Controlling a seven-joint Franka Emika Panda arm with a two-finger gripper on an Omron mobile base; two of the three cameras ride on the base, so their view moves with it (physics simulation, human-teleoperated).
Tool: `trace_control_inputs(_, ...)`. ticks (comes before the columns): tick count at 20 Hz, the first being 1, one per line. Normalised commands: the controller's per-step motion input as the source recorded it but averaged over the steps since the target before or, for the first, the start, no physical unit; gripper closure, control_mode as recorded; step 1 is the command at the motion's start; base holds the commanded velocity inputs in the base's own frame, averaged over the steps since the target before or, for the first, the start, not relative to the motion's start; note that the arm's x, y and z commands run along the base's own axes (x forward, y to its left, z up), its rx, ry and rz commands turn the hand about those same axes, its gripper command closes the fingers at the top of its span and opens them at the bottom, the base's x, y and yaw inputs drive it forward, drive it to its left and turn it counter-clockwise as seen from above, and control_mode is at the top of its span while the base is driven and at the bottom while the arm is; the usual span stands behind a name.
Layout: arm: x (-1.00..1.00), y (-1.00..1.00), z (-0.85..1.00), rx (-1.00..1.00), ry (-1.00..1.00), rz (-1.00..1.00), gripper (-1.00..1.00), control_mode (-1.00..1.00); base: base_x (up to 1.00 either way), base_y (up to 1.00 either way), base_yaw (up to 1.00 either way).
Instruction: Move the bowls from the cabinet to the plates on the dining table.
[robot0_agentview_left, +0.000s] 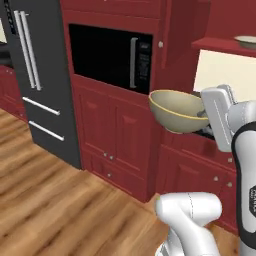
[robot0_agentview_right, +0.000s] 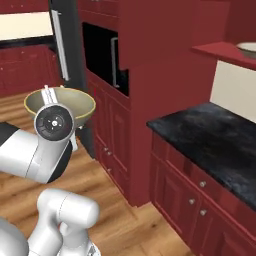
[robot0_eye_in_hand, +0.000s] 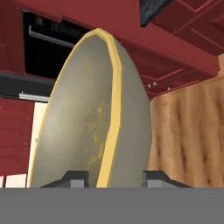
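I have the deeper olive-tan bowl (robot0_agentview_left: 176, 111) pinched by its tan-gold rim, one finger (robot0_eye_in_hand: 75, 178) inside the wall and the other outside, so my fingers are clamped on the bowl's edge rather than pressed together. The bowl is up in the air, clear of every surface, its mouth facing roughly upward in the base views; in the hand view it stands edge-on right in front of my fingertips. My gripper (robot0_agentview_left: 204, 114) grips it on the side nearest my arm.

Behind the bowl rises the dark red cabinetry with a black built-in oven (robot0_agentview_left: 111, 56) set into it, to the bowl's left. Farther left stands a dark grey refrigerator (robot0_agentview_left: 37, 75) with long silver handles. To the right, high up, a red shelf (robot0_agentview_right: 222, 52) carries the other bowl (robot0_agentview_right: 247, 48), shallow and pale, at the frame's edge and well apart from me. Beneath that shelf lies a black marble counter (robot0_agentview_right: 210, 135) over red drawers (robot0_agentview_right: 192, 180) with small silver knobs. Below the held bowl, far down, is the wood-plank floor (robot0_agentview_left: 55, 200).
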Motion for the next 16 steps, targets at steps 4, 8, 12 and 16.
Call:
trace_control_inputs(4, 0.00, 0.00, 0.00, 0.00, 0.00, 0.00, 1.00, 1.00, 0.00, 0.37, 0.60)
trace_control_inputs(8, 0.00, 0.00, 0.00, 0.00, 0.00, 0.00, 1.00, 1.00, -0.07, 0.45, 0.58)
trace_control_inputs(12, 0.00, 0.00, 0.00, 0.00, 0.00, 0.00, 1.00, 1.00, -0.09, 0.45, 0.55)
trace_control_inputs(16, 0.00, 0.00, 0.00, 0.00, 0.00, 0.00, 1.00, 1.00, -0.03, 0.50, 0.52)
